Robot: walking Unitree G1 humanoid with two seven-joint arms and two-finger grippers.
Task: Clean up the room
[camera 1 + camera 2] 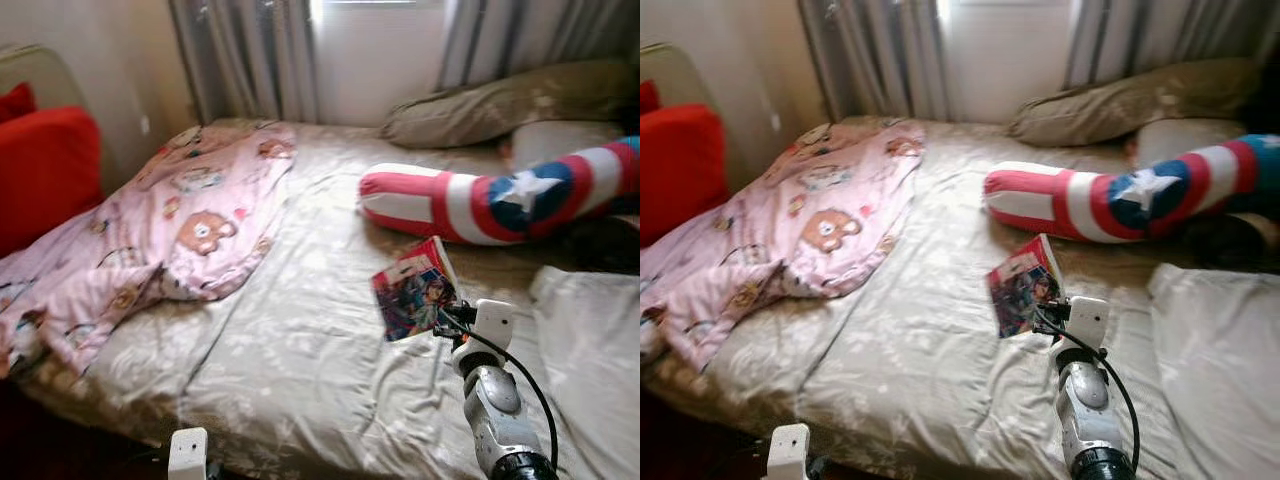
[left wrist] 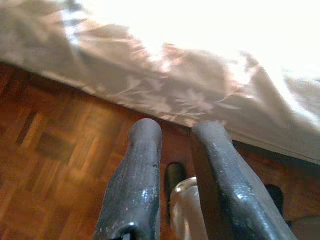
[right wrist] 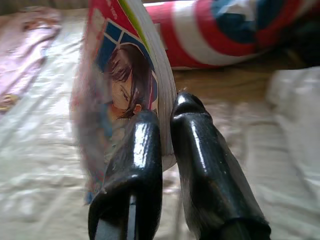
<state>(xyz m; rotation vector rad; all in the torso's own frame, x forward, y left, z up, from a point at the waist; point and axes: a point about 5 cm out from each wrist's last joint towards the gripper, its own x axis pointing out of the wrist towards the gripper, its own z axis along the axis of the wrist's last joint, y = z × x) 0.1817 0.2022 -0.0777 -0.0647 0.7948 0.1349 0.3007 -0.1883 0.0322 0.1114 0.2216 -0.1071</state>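
Right tool (image 3: 165,125) is over the bed (image 1: 280,340), fingers pinched onto the lower edge of a comic book (image 1: 413,288), which it holds up off the sheet, cover tilted. Book sits just in front of a red/white/blue star bolster (image 1: 500,200) lying across the bed w/ pillows (image 1: 500,100) behind it. Pink bear-print blanket (image 1: 170,230) is bunched on the bed's left side, next to a red cushion (image 1: 45,170). Left tool (image 2: 175,165) hangs low over the wood floor (image 2: 55,150) by the bed edge, fingers a little apart, holding nothing.
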